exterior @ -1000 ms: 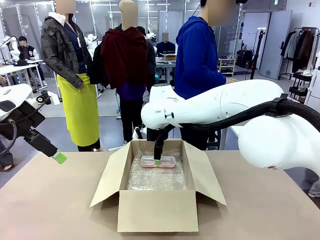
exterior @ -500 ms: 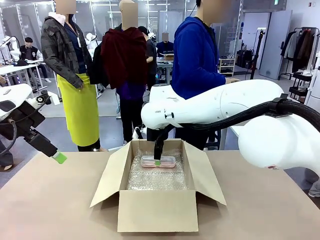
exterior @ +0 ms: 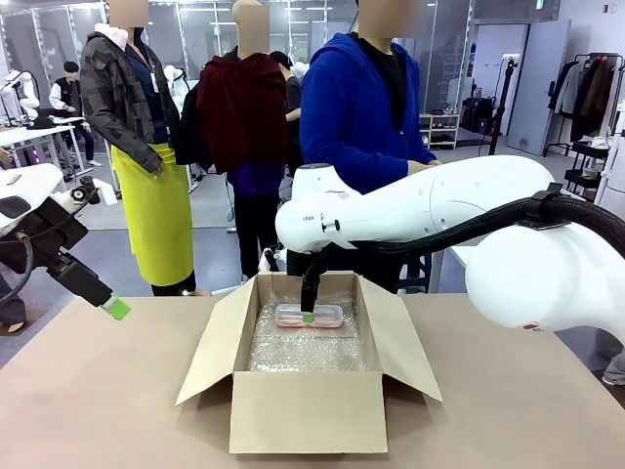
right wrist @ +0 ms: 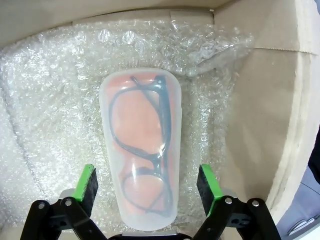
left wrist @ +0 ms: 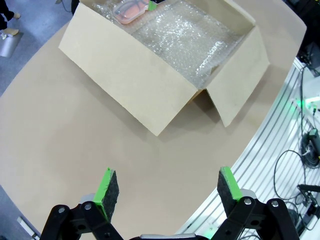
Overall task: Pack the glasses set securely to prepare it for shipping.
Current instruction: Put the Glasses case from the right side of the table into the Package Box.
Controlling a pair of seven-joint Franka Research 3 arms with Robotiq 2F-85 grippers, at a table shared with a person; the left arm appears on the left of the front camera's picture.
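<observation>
A pale pink glasses case (right wrist: 141, 150) with dark-framed glasses inside lies flat on bubble wrap (right wrist: 45, 100) at the back of the open cardboard box (exterior: 308, 415). My right gripper (right wrist: 146, 182) hangs open over the near end of the case, its green pads (right wrist: 86, 182) either side with small gaps. In the front view the right gripper (exterior: 309, 311) reaches down into the box at the pink case (exterior: 327, 316). Off to the left, my left gripper (exterior: 112, 306) is held above the table. It stands open and empty (left wrist: 166, 185), looking toward the box (left wrist: 165, 55) and the pink case (left wrist: 131, 10).
The box flaps (exterior: 210, 347) spread out to both sides. A person in a blue hoodie (exterior: 356, 117) stands at the far side behind the box. Bare brown table (exterior: 98, 391) lies left and right of the box; its curved edge (left wrist: 235, 165) runs near the left gripper.
The person in blue has stepped left and turned toward the table. Both arms and the pink case are where they were.
</observation>
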